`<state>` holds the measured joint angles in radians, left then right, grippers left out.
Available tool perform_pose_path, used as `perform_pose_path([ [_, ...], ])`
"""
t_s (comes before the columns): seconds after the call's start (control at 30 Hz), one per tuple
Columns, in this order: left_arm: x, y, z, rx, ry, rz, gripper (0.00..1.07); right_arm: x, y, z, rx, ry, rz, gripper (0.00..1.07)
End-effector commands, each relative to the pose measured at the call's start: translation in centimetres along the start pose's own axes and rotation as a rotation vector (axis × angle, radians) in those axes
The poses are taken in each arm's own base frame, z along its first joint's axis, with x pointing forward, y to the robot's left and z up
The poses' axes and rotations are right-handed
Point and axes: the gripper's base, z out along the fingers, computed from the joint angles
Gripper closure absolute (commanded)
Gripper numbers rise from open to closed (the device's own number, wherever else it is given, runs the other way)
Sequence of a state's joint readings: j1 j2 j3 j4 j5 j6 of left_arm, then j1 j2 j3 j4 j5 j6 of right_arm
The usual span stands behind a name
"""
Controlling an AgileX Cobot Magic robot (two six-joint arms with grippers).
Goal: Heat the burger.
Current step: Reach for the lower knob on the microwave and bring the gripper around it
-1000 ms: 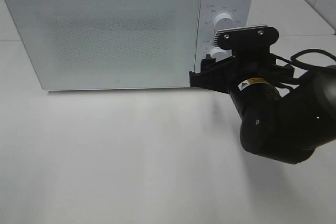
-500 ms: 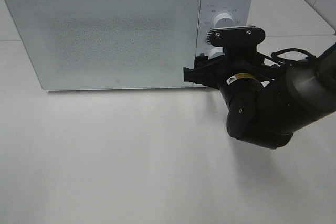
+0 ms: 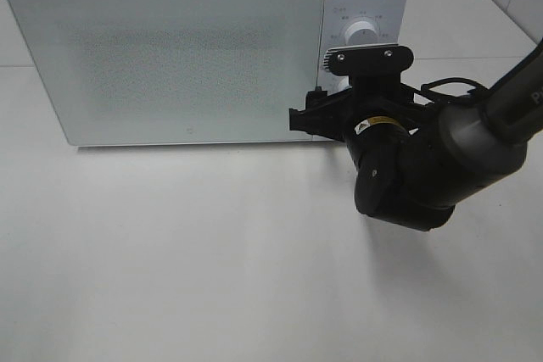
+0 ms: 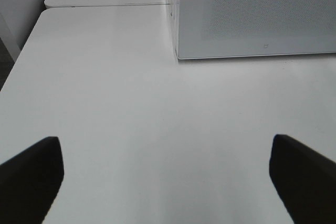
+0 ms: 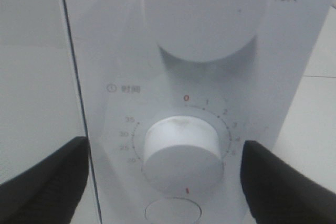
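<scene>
The right gripper (image 5: 167, 179) held its jaws apart, flanking the timer knob (image 5: 182, 150), not gripping. It should centre, close squarely, then twist clockwise. The left gripper (image 4: 167, 174) gaped, empty. The burger was unseen, likely inside the shut microwave (image 3: 170, 57).

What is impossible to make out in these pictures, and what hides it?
- Burger: in no view; the microwave door is shut and its window shows nothing inside.
- Timer knob: in the exterior high view, hidden behind the right gripper.
- Upper knob and round button: cut off by the right wrist view's edges.
- Left arm: outside the exterior high view; only the left gripper's tips show.
</scene>
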<state>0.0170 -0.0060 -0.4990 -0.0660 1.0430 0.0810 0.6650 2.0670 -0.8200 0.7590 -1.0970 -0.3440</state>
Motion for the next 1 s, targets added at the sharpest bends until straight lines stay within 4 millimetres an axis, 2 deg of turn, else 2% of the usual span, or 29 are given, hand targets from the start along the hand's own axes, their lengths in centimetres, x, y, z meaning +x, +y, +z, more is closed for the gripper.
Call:
perform_pose_path([
  [0.03,0.1,-0.1,-0.3,0.004,-0.026,-0.003,0.06,-0.4,0.1,0.5,-0.010,-0.013,0.006,0.31],
  [0.63,0.1,-0.1,-0.3,0.004,-0.026,-0.003,0.06,-0.5,-0.9,1.3,0.016,-0.026,-0.007,0.34],
  [0.77,0.1,-0.1,-0.3,0.004,-0.026,-0.003,0.06,-1.2,-0.9,1.2,0.019,-0.052,-0.015,0.38],
  [1.0,0.1,-0.1,-0.3,0.004,-0.026,-0.003,0.06,-1.5,-0.9,1.1,0.019,-0.062,-0.013,0.39],
])
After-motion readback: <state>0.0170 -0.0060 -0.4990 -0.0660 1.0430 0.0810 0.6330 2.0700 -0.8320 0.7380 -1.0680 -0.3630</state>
